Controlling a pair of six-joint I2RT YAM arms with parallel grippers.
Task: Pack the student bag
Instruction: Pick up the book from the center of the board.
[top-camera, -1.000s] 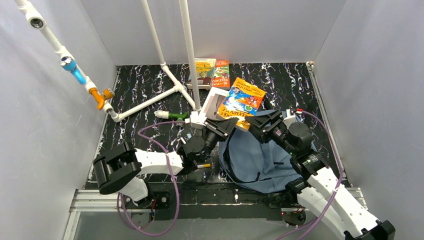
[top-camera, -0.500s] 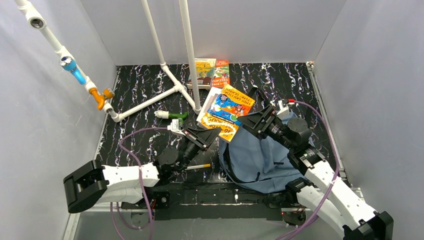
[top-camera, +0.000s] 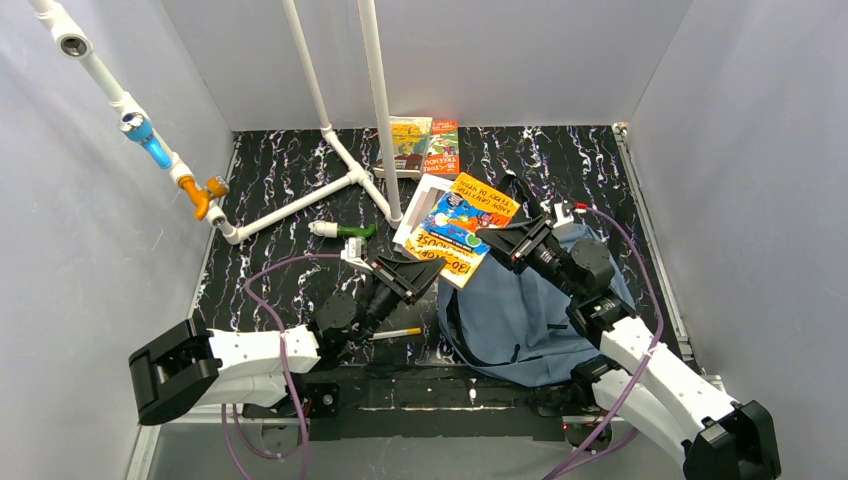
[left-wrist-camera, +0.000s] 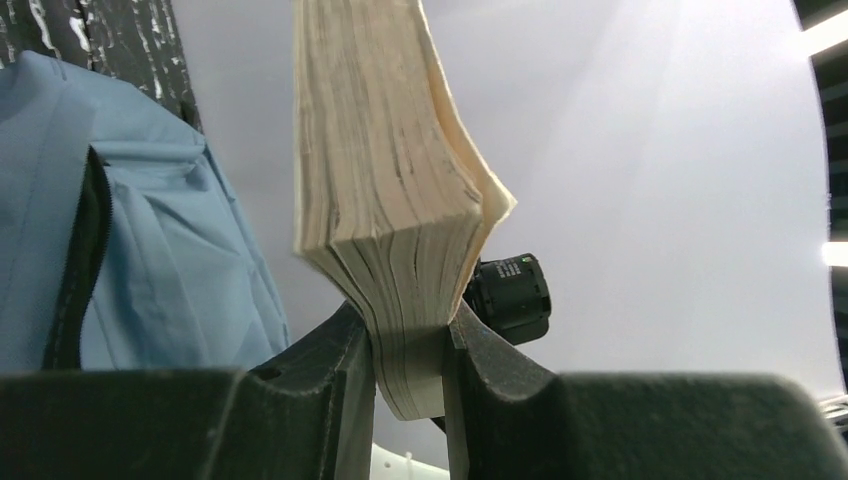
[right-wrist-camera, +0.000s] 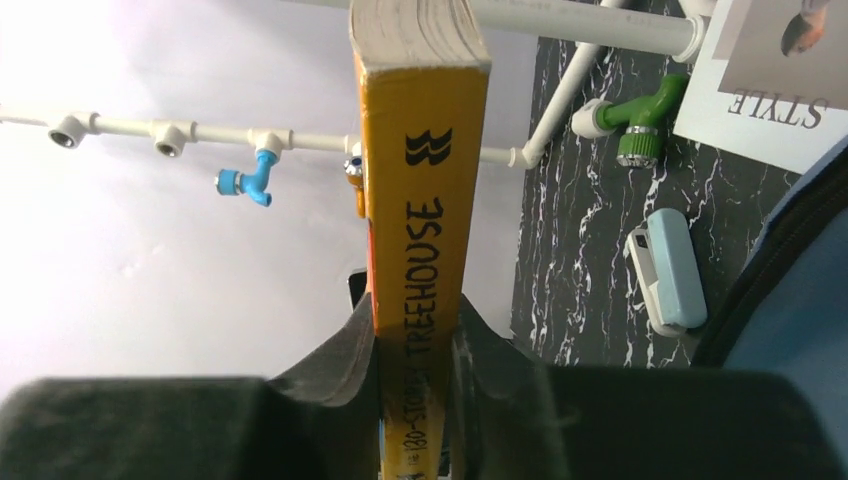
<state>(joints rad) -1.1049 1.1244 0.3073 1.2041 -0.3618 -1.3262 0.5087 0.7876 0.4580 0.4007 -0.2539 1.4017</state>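
Observation:
A thick orange-and-yellow book (top-camera: 455, 228) hangs in the air between both grippers, above the upper left corner of the student bag (top-camera: 520, 320). The bag is a slate-blue backpack lying flat on the table. My left gripper (top-camera: 425, 268) is shut on the book's page edge (left-wrist-camera: 400, 200), with the bag (left-wrist-camera: 150, 250) to its left. My right gripper (top-camera: 495, 240) is shut on the yellow spine (right-wrist-camera: 415, 250), which reads "Treehouse". The bag's edge (right-wrist-camera: 800, 330) shows at the right of the right wrist view.
A white magazine (top-camera: 425, 195) lies under the held book. Two more books (top-camera: 425, 145) lean at the back wall. A white pipe frame (top-camera: 340, 170) with a green tap (right-wrist-camera: 640, 130) stands left of centre. A pale blue case (right-wrist-camera: 665, 270) and a pencil (top-camera: 400, 332) lie on the table.
The left arm has pulled back towards the near left and drawn the book left with it. The right gripper followed the book and has shut on its spine.

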